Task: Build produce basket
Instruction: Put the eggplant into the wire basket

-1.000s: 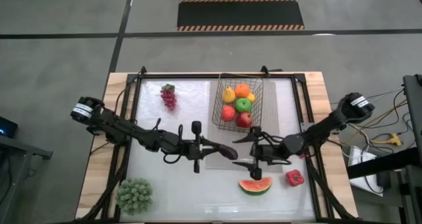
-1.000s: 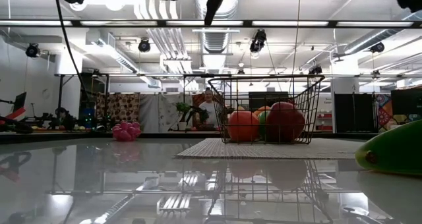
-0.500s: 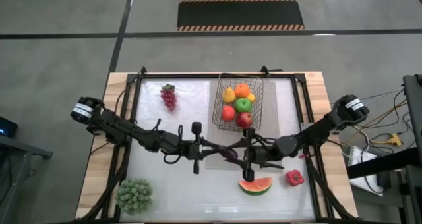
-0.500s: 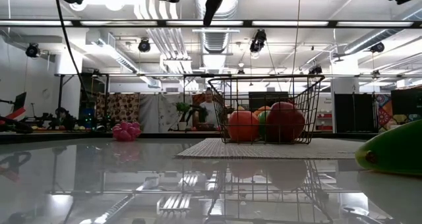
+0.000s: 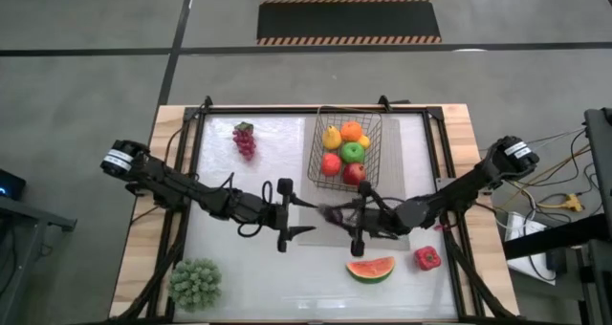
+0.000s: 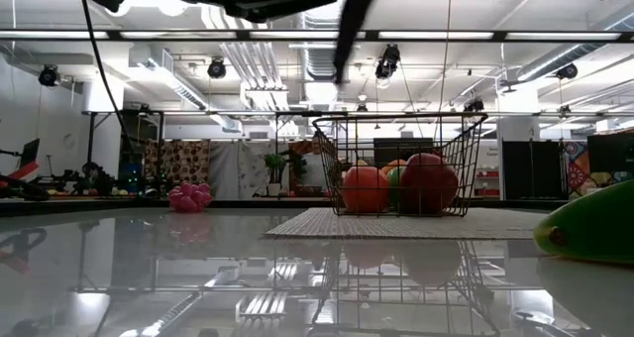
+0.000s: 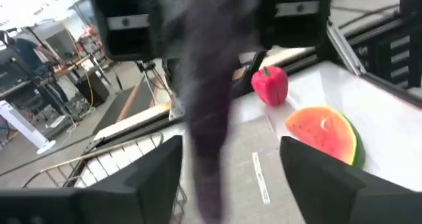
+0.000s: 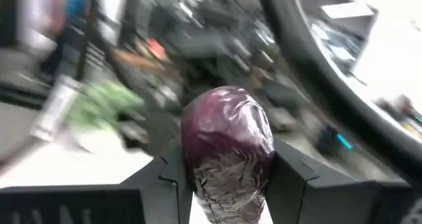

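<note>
The dark purple eggplant (image 5: 336,215) hangs above the table's middle between my two grippers, which face each other. My right gripper (image 5: 356,220) is shut on it; in the right wrist view the eggplant (image 8: 227,148) fills the gap between the fingers. My left gripper (image 5: 289,210) is open, and its fingers stand on either side of the eggplant (image 7: 208,118); I cannot tell whether they touch it. The black wire basket (image 5: 321,177) stands at the far middle and holds a pear, an orange, a green apple and red apples. My right gripper pinches the eggplant's body (image 8: 227,184) between its two fingers (image 8: 165,181). The fingers come roughly level from the table's right side. The eggplant's narrow end (image 8: 227,112) sticks out past the fingertips toward my left gripper. It is lifted clear of the table.
Purple grapes (image 5: 245,139) lie at the far left and a green bunch (image 5: 195,283) at the near left corner. A watermelon slice (image 5: 370,269) and a red pepper (image 5: 426,258) lie at the near right. A grey mat (image 6: 396,223) lies under the basket.
My right gripper has gone toward the table's left, up to the eggplant, and has shut on it. My left gripper, which was shut on the eggplant, has opened. The eggplant stays in the air above the table's middle.
</note>
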Controlling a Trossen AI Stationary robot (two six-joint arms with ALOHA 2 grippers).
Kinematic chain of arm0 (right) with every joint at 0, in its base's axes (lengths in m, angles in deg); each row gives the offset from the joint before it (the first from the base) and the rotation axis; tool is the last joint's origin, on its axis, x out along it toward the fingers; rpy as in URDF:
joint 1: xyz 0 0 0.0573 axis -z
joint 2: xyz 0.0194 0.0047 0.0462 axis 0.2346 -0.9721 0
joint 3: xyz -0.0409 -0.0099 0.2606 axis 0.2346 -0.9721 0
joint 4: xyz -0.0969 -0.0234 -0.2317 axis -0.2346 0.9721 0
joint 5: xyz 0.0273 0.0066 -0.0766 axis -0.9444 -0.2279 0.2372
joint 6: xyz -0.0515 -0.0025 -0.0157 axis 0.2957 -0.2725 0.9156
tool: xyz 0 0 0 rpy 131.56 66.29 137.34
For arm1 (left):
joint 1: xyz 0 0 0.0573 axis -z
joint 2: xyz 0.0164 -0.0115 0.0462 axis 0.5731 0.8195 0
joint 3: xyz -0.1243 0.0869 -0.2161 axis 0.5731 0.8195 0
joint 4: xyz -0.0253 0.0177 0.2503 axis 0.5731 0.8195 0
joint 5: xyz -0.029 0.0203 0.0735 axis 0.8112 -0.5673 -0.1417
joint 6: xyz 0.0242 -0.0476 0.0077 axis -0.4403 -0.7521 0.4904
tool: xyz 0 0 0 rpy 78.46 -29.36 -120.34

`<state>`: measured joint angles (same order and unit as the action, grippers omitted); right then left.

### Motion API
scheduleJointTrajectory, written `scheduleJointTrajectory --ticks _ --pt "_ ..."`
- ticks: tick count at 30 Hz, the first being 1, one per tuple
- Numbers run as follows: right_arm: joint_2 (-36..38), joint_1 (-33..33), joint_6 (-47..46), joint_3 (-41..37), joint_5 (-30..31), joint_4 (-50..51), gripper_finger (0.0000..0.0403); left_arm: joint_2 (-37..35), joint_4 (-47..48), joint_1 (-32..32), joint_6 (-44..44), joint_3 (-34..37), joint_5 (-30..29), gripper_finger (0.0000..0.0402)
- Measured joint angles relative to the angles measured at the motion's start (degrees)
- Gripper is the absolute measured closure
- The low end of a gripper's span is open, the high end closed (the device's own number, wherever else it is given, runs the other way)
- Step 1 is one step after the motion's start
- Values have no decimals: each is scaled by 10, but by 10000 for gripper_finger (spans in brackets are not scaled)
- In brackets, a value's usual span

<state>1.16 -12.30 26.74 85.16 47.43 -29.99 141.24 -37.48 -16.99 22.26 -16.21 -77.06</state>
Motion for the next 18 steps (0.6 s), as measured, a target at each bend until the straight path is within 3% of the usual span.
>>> scheduleJointTrajectory --ticks 4,7,13,18 --pt "32 4 -40 4 127 115 273 -11 31 0 -2 0 -13 137" --pt "60 15 -69 15 186 196 275 -11 32 0 -2 0 -31 133" --pt "99 100 -85 48 202 310 278 -11 31 -4 -1 0 -51 132" --pt "108 180 -109 73 201 338 278 -11 25 -12 0 0 -52 132"
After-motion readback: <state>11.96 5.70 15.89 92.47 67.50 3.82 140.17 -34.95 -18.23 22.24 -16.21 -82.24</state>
